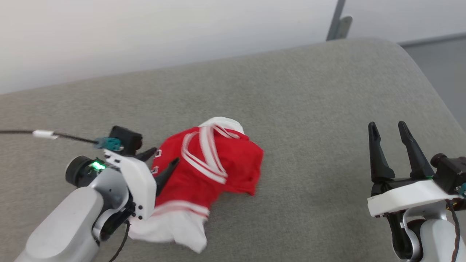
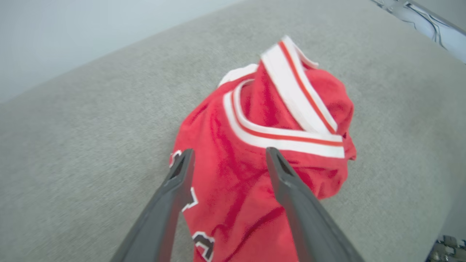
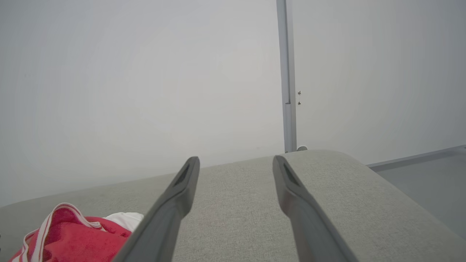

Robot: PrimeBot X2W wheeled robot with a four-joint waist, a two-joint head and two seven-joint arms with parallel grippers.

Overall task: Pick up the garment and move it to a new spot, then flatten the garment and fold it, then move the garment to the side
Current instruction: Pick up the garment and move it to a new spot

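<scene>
On the grey padded surface [image 1: 309,109], the garment [image 1: 214,163] lies crumpled beneath and just ahead of the left gripper [image 1: 164,158], fingers apart, gripping nothing; the right gripper [image 1: 386,126], well aside, is spread and empty. Relocating seems done; flattening needs both grippers pinching opposite edges.

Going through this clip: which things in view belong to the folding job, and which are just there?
Belongs to the job:
- garment, crumpled in a heap
- left gripper, open over the garment
- right gripper, open, well apart from it
- grey padded surface under it

Just there:
- pale wall
- metal post
- floor
</scene>
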